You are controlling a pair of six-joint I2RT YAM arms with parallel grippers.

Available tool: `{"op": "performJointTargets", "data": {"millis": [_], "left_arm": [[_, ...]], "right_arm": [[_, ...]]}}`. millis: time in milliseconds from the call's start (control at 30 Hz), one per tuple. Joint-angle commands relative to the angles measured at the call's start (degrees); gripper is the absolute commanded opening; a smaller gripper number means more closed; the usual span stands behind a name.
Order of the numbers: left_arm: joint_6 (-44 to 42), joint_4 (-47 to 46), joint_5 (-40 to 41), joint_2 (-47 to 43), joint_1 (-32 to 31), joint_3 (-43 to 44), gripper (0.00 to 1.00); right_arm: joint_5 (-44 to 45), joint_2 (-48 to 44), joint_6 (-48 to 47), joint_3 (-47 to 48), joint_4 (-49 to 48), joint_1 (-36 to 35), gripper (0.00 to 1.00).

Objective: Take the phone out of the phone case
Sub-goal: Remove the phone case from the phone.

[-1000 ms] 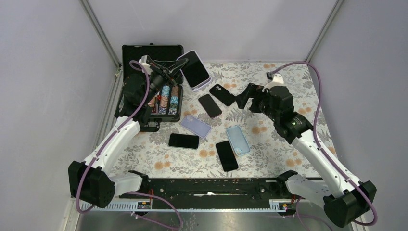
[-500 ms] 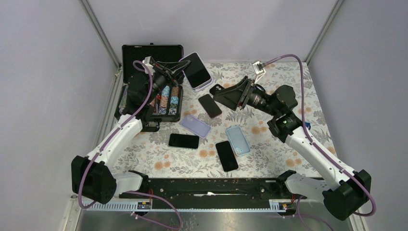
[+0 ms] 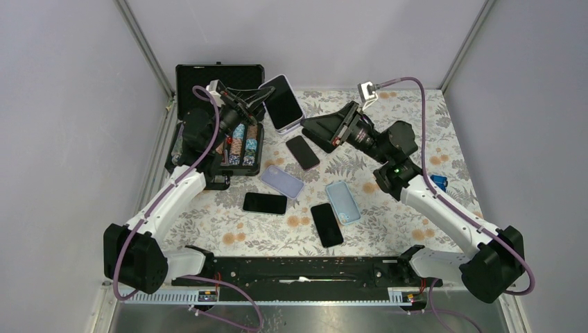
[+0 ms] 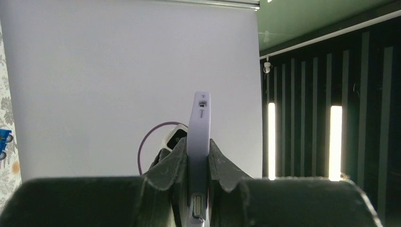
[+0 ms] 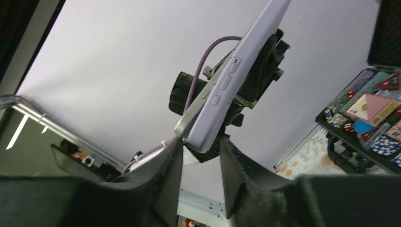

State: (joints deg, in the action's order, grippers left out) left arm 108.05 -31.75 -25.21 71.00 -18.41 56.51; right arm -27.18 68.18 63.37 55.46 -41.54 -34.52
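**Cased phone held aloft between two arms**

The left gripper [image 3: 255, 104] holds a phone in a lilac silicone case [image 3: 281, 102] up in the air at the back of the table, just right of an open black hard case of poker chips [image 3: 239, 142]. In the left wrist view its jaws are pressed onto the two broad faces of the phone in its case [image 4: 198, 118], pinching it edge-on, with the port end down between the padded fingers [image 4: 172, 161].

The right gripper [image 3: 308, 125] reaches in from the right towards the phone's lower end. In the right wrist view its jaws are spread, and one bottom corner of the lilac-cased phone [image 5: 231, 80] dips into the gap between the grey foam fingers [image 5: 165, 165]. A metal-coloured rim shows at that corner and may stand a little proud of the case, though the angle is too poor to be sure. Whether either finger touches the corner cannot be told.

On the floral tablecloth [image 3: 416, 111] lie a bare black phone [image 3: 303, 152], an empty lilac case [image 3: 282, 182], a light blue case [image 3: 342, 201] and two more black phones [image 3: 264, 202] [image 3: 326, 224]
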Motion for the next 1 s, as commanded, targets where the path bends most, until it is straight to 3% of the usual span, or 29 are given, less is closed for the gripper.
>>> {"op": "performJointTargets", "data": {"millis": [0, 167, 267, 400, 533, 833, 967], "left_arm": [[2.8, -8.6, -0.5, -0.7, 0.2, 0.6, 0.0], [4.5, -11.2, -0.5, -0.2, 0.2, 0.8, 0.0], [4.4, -10.8, -0.6, -0.2, 0.2, 1.5, 0.0], [2.9, -9.4, -0.7, -0.4, 0.2, 2.1, 0.0], [1.8, -8.9, -0.7, -0.9, -0.1, 1.9, 0.0], [-1.7, -6.8, -0.2, -2.1, -1.1, 0.6, 0.0], [-4.7, -2.5, 2.2, -4.2, -1.3, -0.5, 0.0]], "right_arm": [[6.6, -0.1, 2.1, 1.8, 1.9, -0.6, 0.34], [10.1, 0.3, 2.8, -0.3, 5.1, -0.6, 0.21], [12.5, 0.8, 2.9, 0.4, 12.4, -0.6, 0.18], [13.0, 2.3, 3.2, 2.8, 19.7, -0.7, 0.22], [11.6, 4.0, 4.7, 3.8, 20.0, -0.7, 0.29], [7.9, 7.5, 8.7, 4.8, 10.8, -2.0, 0.44], [8.4, 10.3, 12.8, 5.7, 5.4, -3.3, 0.44]]}}
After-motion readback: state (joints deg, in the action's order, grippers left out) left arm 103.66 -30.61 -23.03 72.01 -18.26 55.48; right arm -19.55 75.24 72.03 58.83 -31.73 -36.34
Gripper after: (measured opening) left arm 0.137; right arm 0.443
